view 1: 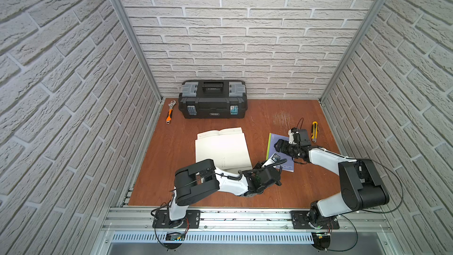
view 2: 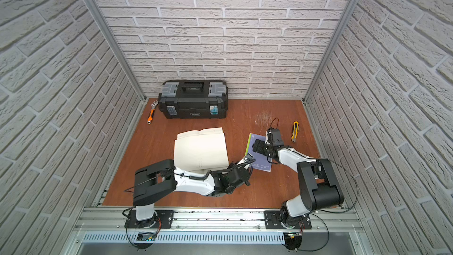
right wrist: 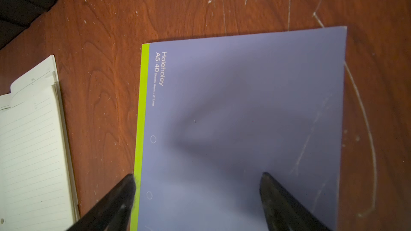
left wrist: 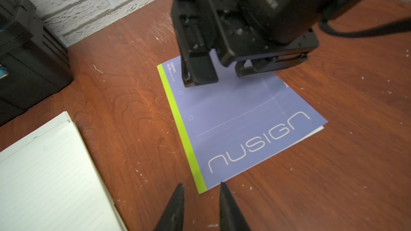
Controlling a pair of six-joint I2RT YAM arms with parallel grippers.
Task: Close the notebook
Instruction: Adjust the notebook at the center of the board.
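The blue notebook (view 1: 286,167) lies shut on the counter (view 1: 269,187), right of centre in a top view, so the closing looks done. A cream book (view 1: 221,147) left of it lies open. The right tool (right wrist: 198,175) is spread and empty over the blue cover. The left tool (left wrist: 202,185) is slightly parted and holds nothing. Next, both should lift clear.

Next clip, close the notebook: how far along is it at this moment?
Done: the blue notebook lies flat with its cover shut. In hand: the right hand is over that cover, jaws apart, and the left hand points at its corner, open and empty. Left: the cream notebook beside it lies open, if that one counts; both hands have yet to pull back.
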